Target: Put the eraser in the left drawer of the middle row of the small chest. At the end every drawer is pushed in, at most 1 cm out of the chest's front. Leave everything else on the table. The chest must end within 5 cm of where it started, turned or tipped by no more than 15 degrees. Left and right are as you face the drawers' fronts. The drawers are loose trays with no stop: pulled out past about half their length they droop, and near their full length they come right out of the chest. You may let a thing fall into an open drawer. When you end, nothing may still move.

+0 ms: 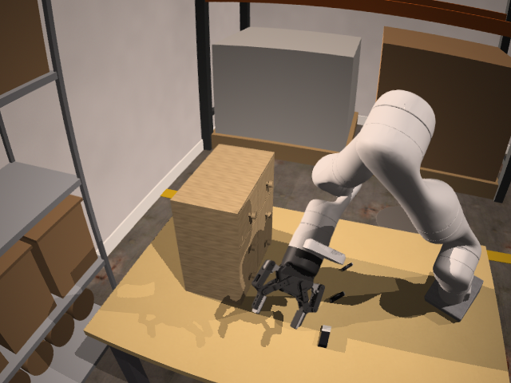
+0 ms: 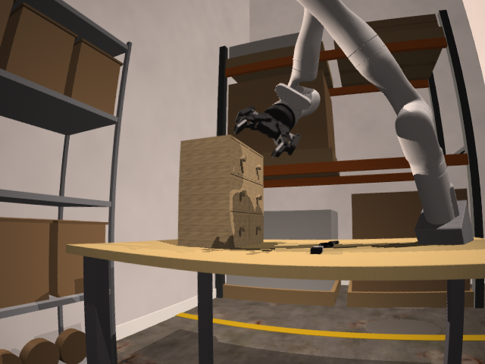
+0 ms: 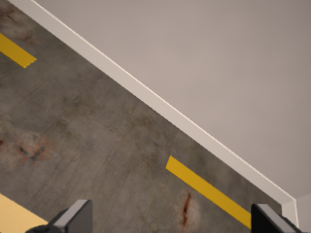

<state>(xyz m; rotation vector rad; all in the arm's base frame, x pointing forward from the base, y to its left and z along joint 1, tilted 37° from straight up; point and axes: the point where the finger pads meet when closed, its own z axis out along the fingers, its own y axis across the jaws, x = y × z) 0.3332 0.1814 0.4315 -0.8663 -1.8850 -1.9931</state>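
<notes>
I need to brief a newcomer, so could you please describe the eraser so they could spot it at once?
Start at the wooden chest on the table. Three small dark things lie in front of its drawers. The eraser is the one nearest the table's front edge: a short block with a pale end, unlike the two thin all-black sticks.

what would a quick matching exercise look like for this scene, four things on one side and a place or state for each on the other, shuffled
Things:
1. end effector
2. chest
3. eraser
4. arm's base plate

Places or states:
A. lies on the table's near side, away from the chest
B. wide open, holding nothing, up in the air
C. stands on the table with every drawer pushed in
D. sits at the table's right edge in the top view

Pairs: 1-B, 2-C, 3-A, 4-D
</notes>
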